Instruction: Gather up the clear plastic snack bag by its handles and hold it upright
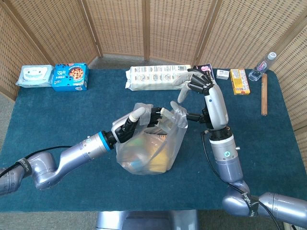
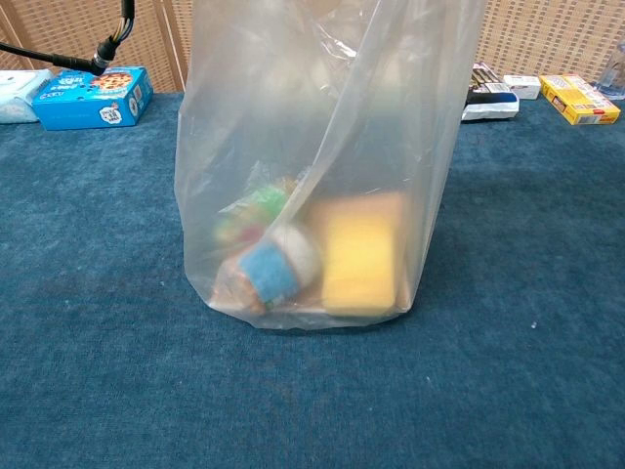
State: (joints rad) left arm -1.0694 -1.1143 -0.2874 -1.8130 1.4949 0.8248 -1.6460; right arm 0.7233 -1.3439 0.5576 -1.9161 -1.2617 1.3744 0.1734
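The clear plastic snack bag [image 1: 146, 153] stands on the blue table [image 1: 57, 124], a yellow box, a blue-labelled jar and a green pack showing through it. My left hand [image 1: 143, 118] grips the bag's left handle and top rim, with fingers curled into the plastic. The right handle [image 1: 178, 113] is hooked on my right thumb. My right hand [image 1: 195, 81] is above and behind that handle, thumb pointing left through it, fingers half curled, holding the bag. In the chest view the bag [image 2: 322, 195] fills the middle and both hands are out of sight.
Along the far edge lie a wipes pack [image 1: 35, 75], a blue cookie box [image 1: 70, 76], a long white pack [image 1: 153, 76], a yellow box [image 1: 239, 80], a water bottle [image 1: 263, 67] and a wooden stick [image 1: 264, 94].
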